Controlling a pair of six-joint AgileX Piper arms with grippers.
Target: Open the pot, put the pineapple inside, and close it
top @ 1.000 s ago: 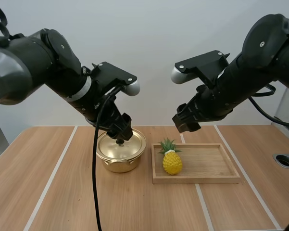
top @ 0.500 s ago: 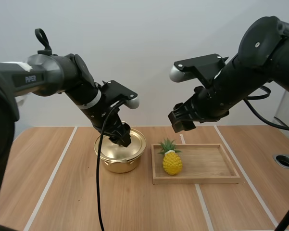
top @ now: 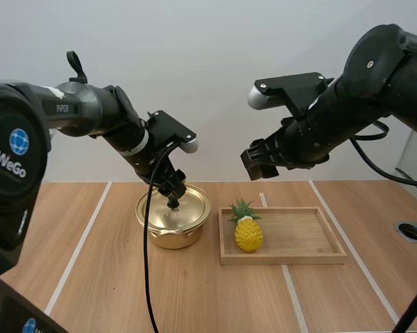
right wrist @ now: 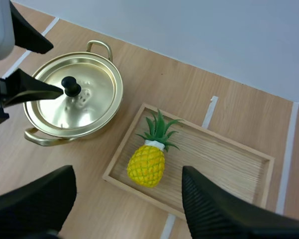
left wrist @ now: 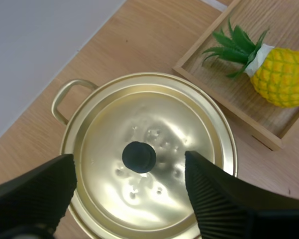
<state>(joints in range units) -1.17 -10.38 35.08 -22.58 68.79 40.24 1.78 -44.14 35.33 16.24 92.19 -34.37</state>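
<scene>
Pot (top: 171,234), lidded, under left arm (top: 90,115) labelled PiPER and WeGo.

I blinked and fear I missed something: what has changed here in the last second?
The right gripper drifted a little toward the pot. The left arm swung back, yet the open left gripper stays over the knob of the lid, gripping nothing. The pot, lid, pineapple and tray have not moved.
</scene>
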